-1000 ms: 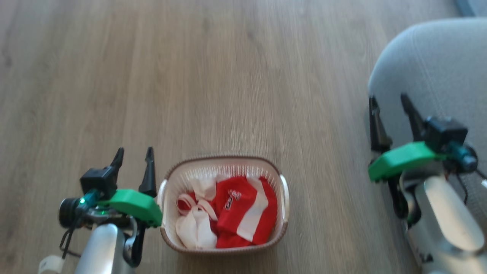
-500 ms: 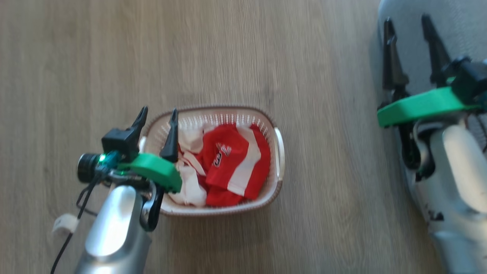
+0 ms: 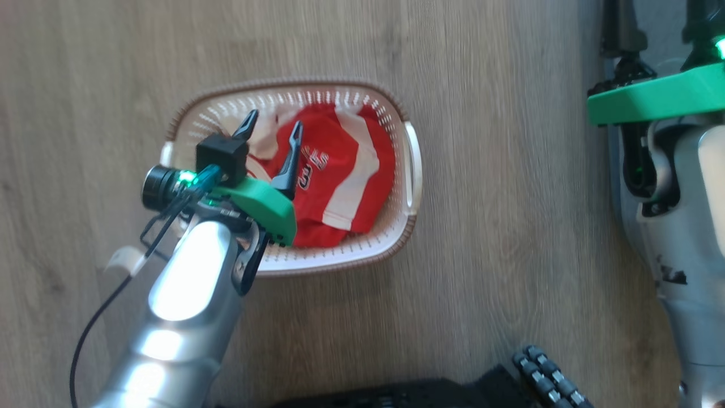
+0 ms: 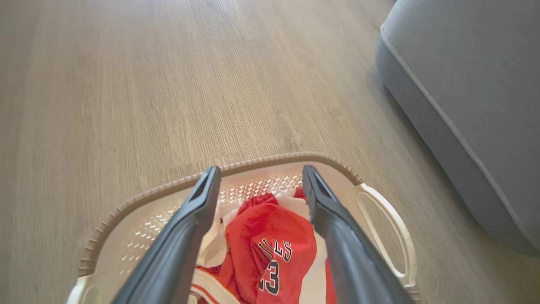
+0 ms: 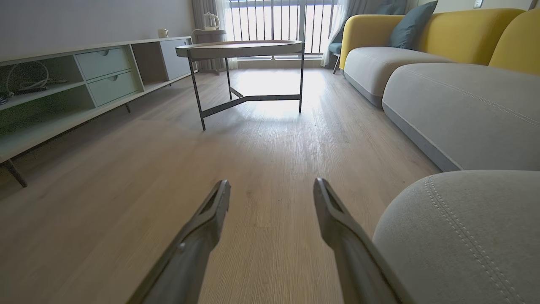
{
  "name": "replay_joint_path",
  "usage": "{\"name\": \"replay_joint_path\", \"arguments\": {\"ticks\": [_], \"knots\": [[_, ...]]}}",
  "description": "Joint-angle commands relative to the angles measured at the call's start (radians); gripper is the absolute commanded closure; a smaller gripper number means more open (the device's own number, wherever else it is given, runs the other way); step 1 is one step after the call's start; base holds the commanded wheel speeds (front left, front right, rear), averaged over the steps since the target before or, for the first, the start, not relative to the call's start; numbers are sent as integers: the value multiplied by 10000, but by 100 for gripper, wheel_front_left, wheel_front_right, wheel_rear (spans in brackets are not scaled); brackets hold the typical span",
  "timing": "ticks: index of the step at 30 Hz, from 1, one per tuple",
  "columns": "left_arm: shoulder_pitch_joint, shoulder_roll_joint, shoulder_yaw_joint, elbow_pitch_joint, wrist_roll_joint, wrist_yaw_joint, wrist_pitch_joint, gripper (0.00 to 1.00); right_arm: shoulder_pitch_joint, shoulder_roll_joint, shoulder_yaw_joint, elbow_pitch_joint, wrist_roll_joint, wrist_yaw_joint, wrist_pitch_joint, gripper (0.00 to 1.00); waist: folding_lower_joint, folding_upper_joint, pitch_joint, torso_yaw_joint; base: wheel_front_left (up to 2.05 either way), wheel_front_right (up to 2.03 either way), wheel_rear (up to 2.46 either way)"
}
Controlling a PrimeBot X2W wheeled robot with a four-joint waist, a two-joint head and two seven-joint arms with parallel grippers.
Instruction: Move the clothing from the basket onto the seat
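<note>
Since a second before, the left gripper had swung from beside the basket to above its inside, its fingers spread wide and empty over the clothing. Those red and white garments, a jersey numbered 23 on top, lay crumpled in the basket on the wooden floor. The right gripper hovered with fingers wide, holding nothing, just beside the grey seat.
</note>
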Motion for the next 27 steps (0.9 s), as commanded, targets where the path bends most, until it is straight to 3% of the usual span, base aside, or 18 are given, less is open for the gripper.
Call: {"name": "replay_joint_path", "arguments": {"ticks": [1,17,27], "knots": [[-223,145,63,50,-18,-66,-93,0,-40,-69,116,-409,-46,71,-47,0,-2,0,642,-212,0,0,0],[-2784,145,-1812,4332,-728,82,-78,0,-408,-102,316,-816,-165,71,-47,0,-2,0,2345,-857,0,0,0],[-3771,145,-2613,5798,-1186,450,354,0,-626,-16,386,-903,-222,71,-47,0,-2,0,2848,-1168,0,0,0]]}}
